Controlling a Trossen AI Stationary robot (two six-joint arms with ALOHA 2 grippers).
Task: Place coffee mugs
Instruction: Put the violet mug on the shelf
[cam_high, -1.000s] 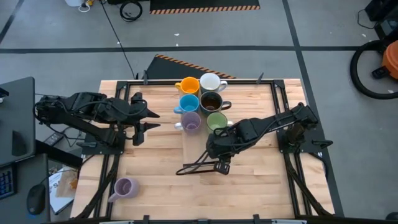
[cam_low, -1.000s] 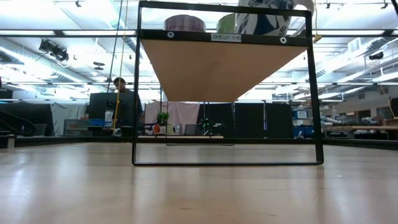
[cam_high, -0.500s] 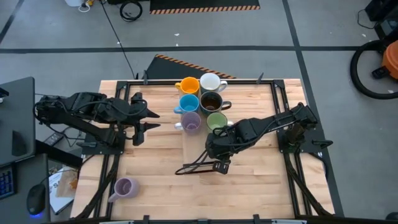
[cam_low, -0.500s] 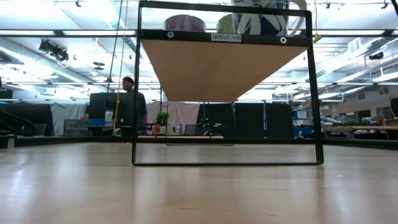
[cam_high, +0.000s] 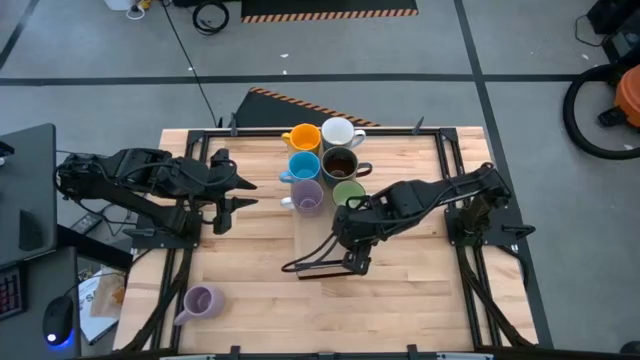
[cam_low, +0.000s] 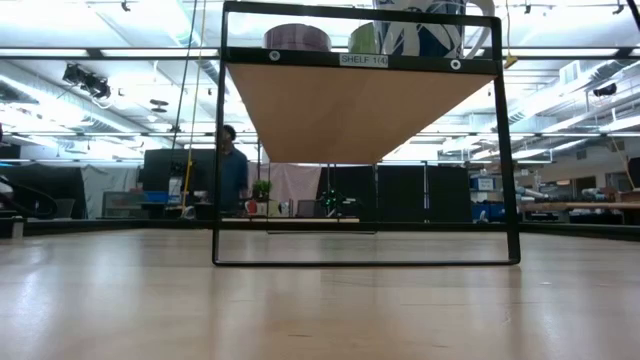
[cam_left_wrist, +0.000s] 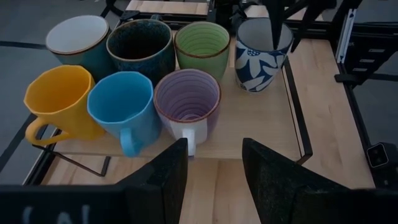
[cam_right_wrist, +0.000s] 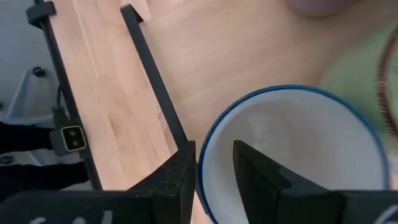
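Observation:
Six mugs stand in two rows on the raised pale board (cam_high: 327, 232): orange (cam_high: 300, 137), white (cam_high: 340, 131), blue (cam_high: 304, 165), dark brown (cam_high: 340, 163), lavender (cam_high: 306, 196) and green (cam_high: 348, 193). My right gripper (cam_high: 352, 228) is part open at a white mug with a blue flower pattern (cam_left_wrist: 261, 46), which stands beside the green mug (cam_left_wrist: 202, 46); my arm hides this mug in the high view. A second lavender mug (cam_high: 200, 302) stands on the table near the near left corner. My left gripper (cam_high: 247, 192) waits open, left of the board. My right gripper (cam_right_wrist: 214, 174) has let go of the flowered white mug by its blue-edged rim (cam_right_wrist: 206, 146), one finger inside the mug and one outside. The fingers come down from above. The mug is upright, and in the left wrist view its base (cam_left_wrist: 258, 87) looks set on the board.
The board sits on a black frame (cam_low: 365, 262) raised above the table; in the low view the lavender (cam_low: 297, 37), green (cam_low: 365, 38) and flowered (cam_low: 430, 30) mugs show on top. Bare wooden table lies on both sides. A person (cam_low: 230, 175) walks in the room behind.
My right gripper has moved a little toward the far edge and up, bringing the flowered mug from a tilt to upright beside the green mug. The person in the room behind has walked to the right.

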